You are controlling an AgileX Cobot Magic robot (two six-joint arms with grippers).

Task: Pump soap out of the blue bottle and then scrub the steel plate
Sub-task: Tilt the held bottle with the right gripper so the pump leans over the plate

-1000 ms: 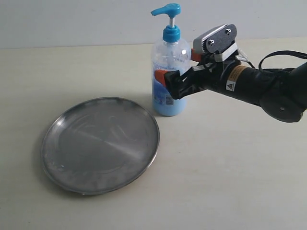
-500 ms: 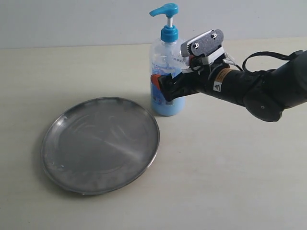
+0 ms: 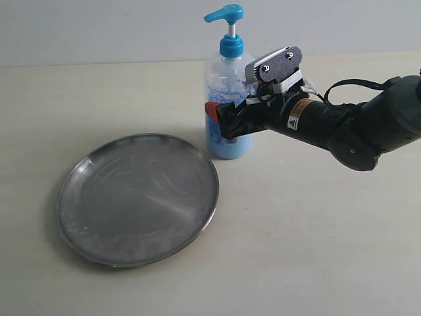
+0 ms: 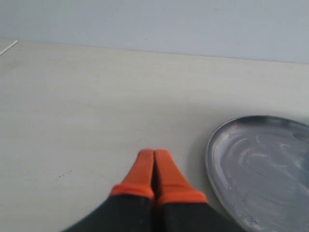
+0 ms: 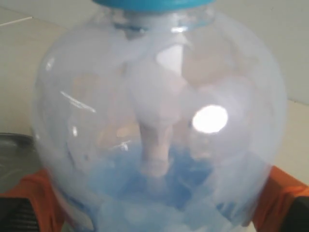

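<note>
The blue bottle stands upright behind the steel plate, its blue pump head raised. My right gripper reaches in from the right, open, its jaws astride the bottle's lower body. One orange fingertip shows on the near side. In the right wrist view the bottle fills the frame, with orange fingers at both its edges. My left gripper is shut on nothing, well above the table beside the plate. No soap shows outside the bottle.
The pale tabletop meets a grey wall at the back. The right arm's black forearm stretches across the right side. The left arm is out of the exterior view.
The right gripper has come down a little, still around the bottle's body. The bottle's top has shifted slightly left. The plate has not moved.
</note>
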